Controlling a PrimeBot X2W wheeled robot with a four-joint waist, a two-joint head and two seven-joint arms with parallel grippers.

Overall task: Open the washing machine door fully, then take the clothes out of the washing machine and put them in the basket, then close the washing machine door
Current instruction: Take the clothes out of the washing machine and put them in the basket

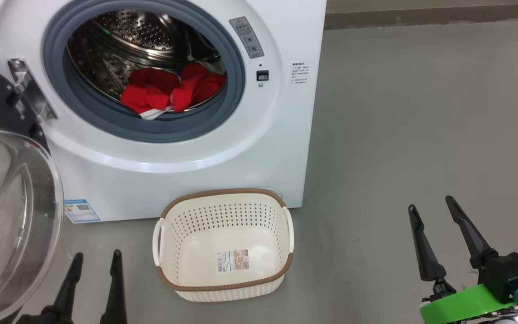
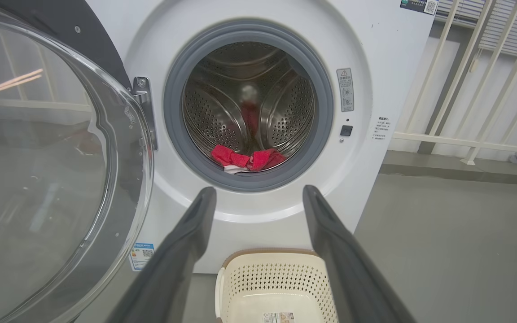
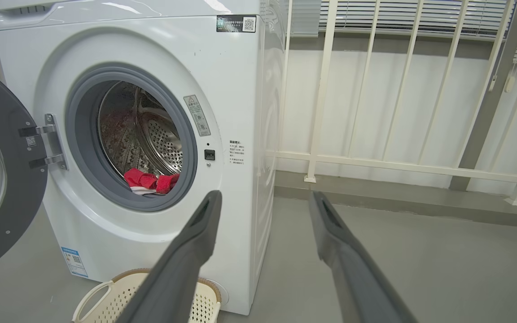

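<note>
The grey floor (image 1: 421, 112) runs back to a white railing (image 3: 326, 89). The washer (image 1: 250, 153) stands on it, drum exposed. Its door (image 1: 11, 211) is swung wide on the hinge at my left. The basket (image 1: 223, 194) sits on the floor just before the washer's base, its bottom label showing. The clothes (image 1: 169, 92) lie at the drum's bottom, against the grey ring. My left pincer (image 1: 97, 256) hovers beside the door, fingers spread. My right pincer (image 1: 430, 203) is spread likewise, well apart from the basket.
</note>
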